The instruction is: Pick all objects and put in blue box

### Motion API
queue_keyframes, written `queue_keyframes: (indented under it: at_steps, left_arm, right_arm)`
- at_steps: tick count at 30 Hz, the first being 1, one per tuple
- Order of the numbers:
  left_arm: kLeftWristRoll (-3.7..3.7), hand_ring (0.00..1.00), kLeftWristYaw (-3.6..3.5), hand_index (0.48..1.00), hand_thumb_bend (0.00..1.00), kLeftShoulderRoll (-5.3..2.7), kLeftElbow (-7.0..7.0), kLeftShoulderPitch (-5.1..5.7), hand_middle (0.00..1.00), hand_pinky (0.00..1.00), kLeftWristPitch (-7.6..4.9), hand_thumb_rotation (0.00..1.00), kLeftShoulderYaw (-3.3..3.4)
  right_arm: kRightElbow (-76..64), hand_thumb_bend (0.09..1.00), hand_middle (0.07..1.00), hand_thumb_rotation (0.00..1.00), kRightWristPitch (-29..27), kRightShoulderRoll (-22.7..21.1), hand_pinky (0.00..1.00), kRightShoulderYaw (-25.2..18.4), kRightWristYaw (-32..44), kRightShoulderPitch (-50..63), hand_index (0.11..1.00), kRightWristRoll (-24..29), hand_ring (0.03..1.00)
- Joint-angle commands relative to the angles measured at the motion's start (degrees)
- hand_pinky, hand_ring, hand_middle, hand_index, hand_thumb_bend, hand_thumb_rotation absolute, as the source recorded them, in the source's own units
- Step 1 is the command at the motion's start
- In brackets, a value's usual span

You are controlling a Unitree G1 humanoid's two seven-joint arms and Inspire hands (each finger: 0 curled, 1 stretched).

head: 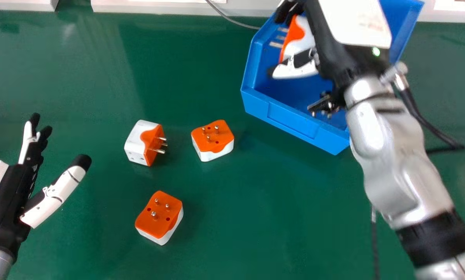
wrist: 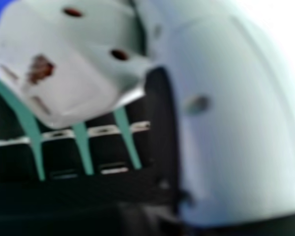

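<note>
Right hand (head: 327, 46) closed around a plug (head: 294, 37), I hold it over the blue box (head: 294, 121), likely so that letting go drops it inside. Three plugs (head: 143, 142) (head: 213, 138) (head: 160, 216) lie apart on the green table (head: 84, 167); my left hand (head: 11, 194) is open at far left.

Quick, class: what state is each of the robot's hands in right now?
Left hand: open, holding nothing.
Right hand: closed on an orange-and-white plug adapter, at the blue box.
</note>
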Motion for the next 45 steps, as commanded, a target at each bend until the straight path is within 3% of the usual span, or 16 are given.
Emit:
queue_keyframes:
  at_steps: [1,3,10,14,18,22,24,27,29,31,35,39,40,45]
  left_arm:
    - [-0.58,1.00,-0.10,1.000,0.59,0.39,-1.24,0.27,1.00,1.00,-0.59,0.68,0.65]
    - [-0.74,1.00,-0.30,1.000,0.57,0.50,-1.14,0.25,1.00,1.00,-0.96,0.68,0.65]
    - [-0.82,1.00,0.03,1.000,0.56,0.26,-1.28,0.32,1.00,1.00,-1.05,0.65,0.60]
    - [-1.00,1.00,-0.15,1.000,0.55,0.23,-1.15,0.47,1.00,1.00,-1.65,0.65,0.57]
    - [-1.13,1.00,0.26,1.000,0.56,-0.32,-2.37,1.05,1.00,1.00,-0.61,0.65,0.53]
    - [-1.13,1.00,0.15,1.000,0.57,-0.27,-2.28,0.85,1.00,1.00,-0.62,0.65,0.42]
    - [-1.00,1.00,0.20,1.000,0.57,-0.25,-2.31,0.76,1.00,1.00,-0.59,0.65,0.35]
    - [-0.95,1.00,0.26,1.000,0.57,-0.28,-2.22,0.61,1.00,1.00,-0.91,0.66,0.29]
    - [-1.07,1.00,0.30,1.000,0.57,-0.37,-2.43,0.62,1.00,1.00,-0.51,0.65,0.31]
    - [-1.01,1.00,0.23,1.000,0.57,-0.27,-2.27,0.53,1.00,1.00,-0.49,0.65,0.25]
    - [-1.94,1.00,-0.36,1.000,0.58,-0.33,-1.98,0.26,1.00,1.00,-0.15,0.64,0.27]
    - [-1.57,1.00,-0.05,1.000,0.58,-0.37,-2.59,0.33,1.00,1.00,0.52,0.65,0.19]
    - [-1.47,1.00,0.02,1.000,0.58,-0.39,-2.47,0.27,1.00,1.00,0.20,0.65,0.17]
    - [-1.39,1.00,0.07,1.000,0.59,-0.50,-2.80,0.45,1.00,1.00,0.56,0.65,0.05]
  right_arm:
    - [3.76,0.505,0.452,0.00,0.73,0.94,0.21,-0.19,-2.52,-3.67,0.544,0.62,0.357]
    - [8.25,0.508,0.443,0.00,1.53,1.76,0.19,-0.30,-3.18,-5.46,0.539,2.58,0.352]
    - [30.85,0.513,0.464,0.00,6.52,4.76,0.22,3.22,-3.61,-17.15,0.538,4.17,0.367]
    - [39.65,0.514,0.455,0.00,5.25,5.95,0.22,4.21,-7.75,-20.34,0.540,6.25,0.366]
    - [40.82,0.512,0.445,0.00,2.91,6.41,0.20,3.19,-11.42,-19.97,0.541,9.81,0.360]
    - [39.51,0.511,0.473,0.00,1.06,6.61,0.26,2.15,-14.58,-18.78,0.549,13.39,0.374]
    - [37.13,0.531,0.610,0.01,0.28,5.90,0.35,2.54,-13.74,-17.75,0.663,14.15,0.473]
    - [33.02,0.583,0.893,0.25,0.37,4.63,0.67,3.91,-11.88,-16.02,0.842,13.84,0.814]
    - [30.20,0.602,0.961,0.35,1.39,4.05,0.78,4.92,-11.33,-14.94,0.909,12.93,0.905]
    - [28.43,0.615,0.981,0.37,2.18,3.69,0.80,5.57,-11.02,-14.23,0.940,12.65,0.925]
    - [26.01,0.637,0.996,0.38,3.28,3.05,0.82,6.91,-10.93,-13.23,0.957,12.12,0.940]
    - [23.73,0.631,1.000,0.41,5.11,2.44,0.83,8.38,-10.17,-12.50,0.976,10.98,0.968]
    - [23.16,0.631,1.000,0.42,5.32,2.41,0.84,8.38,-10.27,-12.22,0.978,10.91,0.972]
    - [15.26,0.616,1.000,0.39,6.41,1.71,0.83,7.89,-11.67,-7.95,0.963,10.38,0.983]
